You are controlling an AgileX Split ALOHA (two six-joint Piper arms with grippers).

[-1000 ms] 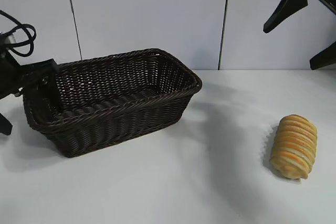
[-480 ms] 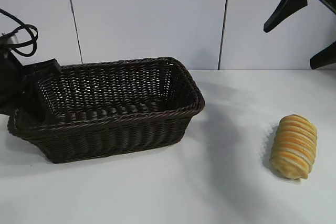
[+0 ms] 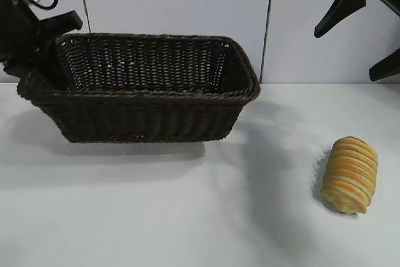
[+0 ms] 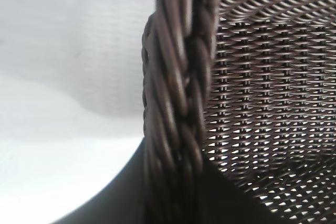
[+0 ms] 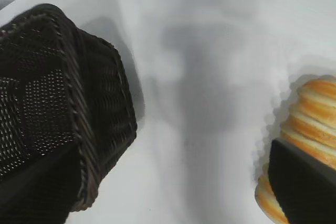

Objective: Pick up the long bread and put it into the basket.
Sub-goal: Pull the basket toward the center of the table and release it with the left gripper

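The long bread (image 3: 350, 174), golden with orange ridges, lies on the white table at the right; the right wrist view shows it (image 5: 310, 108) beside one of my fingers (image 5: 307, 182). The dark woven basket (image 3: 144, 95) hangs just above the table at the left, its long side facing the exterior camera. My left gripper (image 3: 44, 67) is shut on the braided rim (image 4: 176, 108) at the basket's left end. High above the bread, my right gripper (image 3: 345, 55) stands wide open with nothing in it. The basket (image 5: 89, 124) shows empty.
A pale panelled wall (image 3: 175, 4) closes the back of the table. Bare white tabletop (image 3: 187, 217) lies between the basket and the bread and along the front.
The left gripper has risen and swung the basket with it: the basket has left the table and turned long side on. The bread and the right arm have not moved.
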